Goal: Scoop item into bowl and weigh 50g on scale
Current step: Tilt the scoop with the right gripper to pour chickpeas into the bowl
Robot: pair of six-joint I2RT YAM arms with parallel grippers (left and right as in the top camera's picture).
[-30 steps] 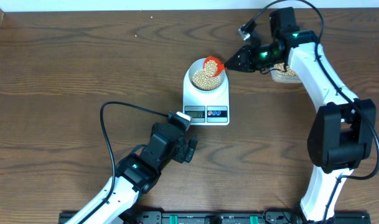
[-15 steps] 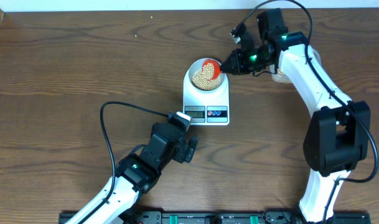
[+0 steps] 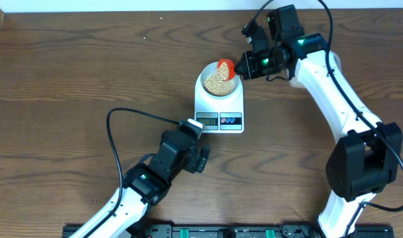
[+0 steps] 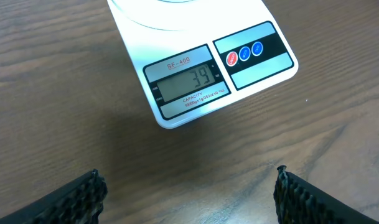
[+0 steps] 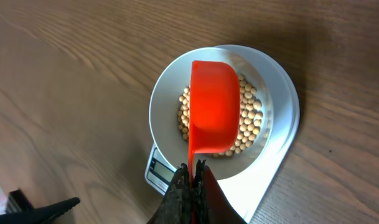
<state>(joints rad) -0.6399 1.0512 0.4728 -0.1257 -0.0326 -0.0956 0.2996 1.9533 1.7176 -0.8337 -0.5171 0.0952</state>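
Note:
The white scale (image 3: 219, 112) stands mid-table with the white bowl (image 3: 202, 80) on it, holding tan beans (image 3: 216, 84). A red scoop (image 3: 225, 67) hangs over the bowl's right side, holding some beans, with my right gripper (image 3: 244, 65) shut on its handle. In the right wrist view the scoop (image 5: 214, 102) covers part of the beans (image 5: 250, 124) inside the bowl (image 5: 161, 106), and the gripper (image 5: 192, 169) pinches the thin handle. My left gripper (image 3: 202, 158) sits open just in front of the scale. In its view (image 4: 188, 186) the scale's display (image 4: 188, 81) reads 39.
A black cable (image 3: 135, 116) loops from the left arm over the table's left half. The right arm (image 3: 333, 79) reaches in from the right side. A black rail (image 3: 201, 231) runs along the front edge.
My right gripper has shifted left and rolled, tipping the red scoop over the bowl. The left arm has not moved.

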